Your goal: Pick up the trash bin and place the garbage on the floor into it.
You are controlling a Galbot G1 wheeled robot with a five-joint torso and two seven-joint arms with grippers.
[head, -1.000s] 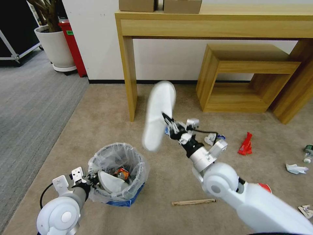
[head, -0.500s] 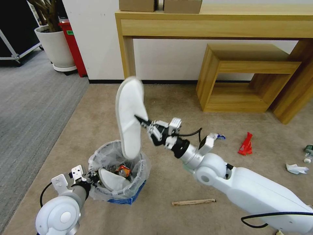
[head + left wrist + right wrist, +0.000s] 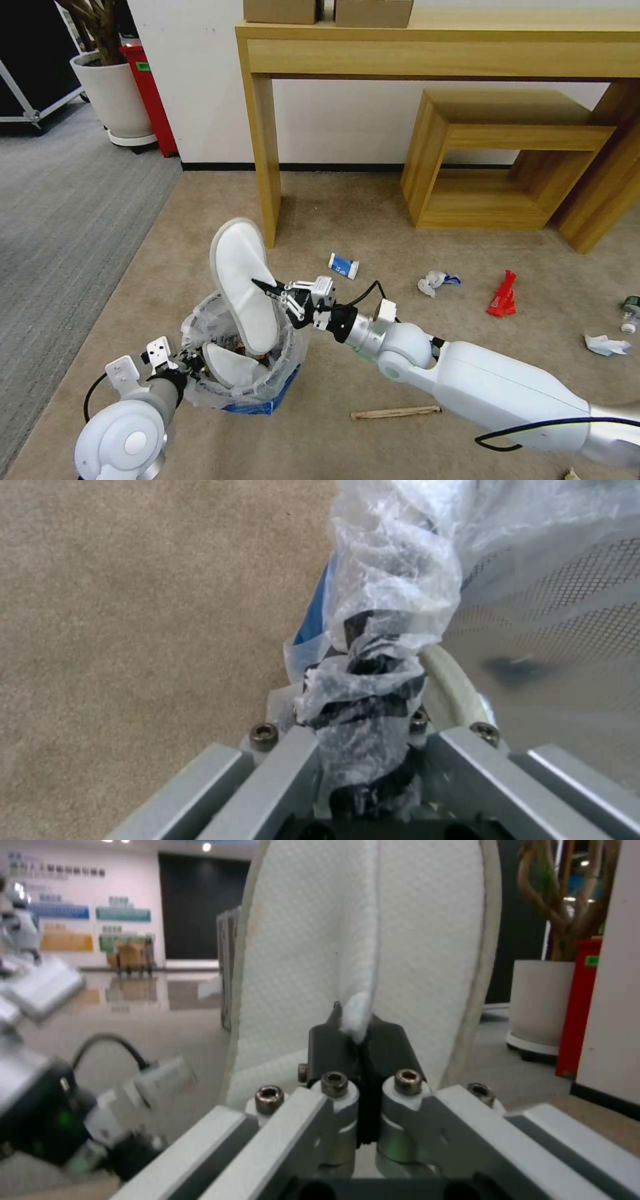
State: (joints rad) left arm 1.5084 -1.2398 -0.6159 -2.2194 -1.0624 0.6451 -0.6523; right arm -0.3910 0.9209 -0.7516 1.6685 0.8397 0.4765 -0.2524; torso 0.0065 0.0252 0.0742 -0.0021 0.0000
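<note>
— What have you got nearest to you?

— My left gripper (image 3: 190, 363), low at my left side, is clamped on the rim of the trash bin (image 3: 267, 393). In the left wrist view my fingers (image 3: 363, 680) are pressed together on a bunched fold of the clear bag (image 3: 393, 580), with the blue wall showing beside it. The bin stands on the tan carpet (image 3: 200, 220), near the carpet's left edge where the grey floor (image 3: 60, 200) begins. One white slipper (image 3: 230, 367) lies inside it.

— And the right arm?

— My right gripper (image 3: 267, 288) reaches across from the right and is pinched tight on the strap of the second slipper (image 3: 243, 287). That slipper stands nearly upright over the bin's mouth, its lower end down inside the bag. From the right wrist view the dark fingertips (image 3: 383, 1042) are closed on the white strap edge.

— What is farther out?

— A wooden stick (image 3: 395, 413) lies on the carpet just right of the bin. Beyond my right arm are a small blue-and-white packet (image 3: 343, 265), a crumpled wrapper (image 3: 437, 282) and a red wrapper (image 3: 503, 295). Toward the carpet's right edge sit crumpled white paper (image 3: 605, 344) and a small bottle (image 3: 630, 313). Behind all of it stands the wooden desk (image 3: 433, 47) against the wall.
</note>
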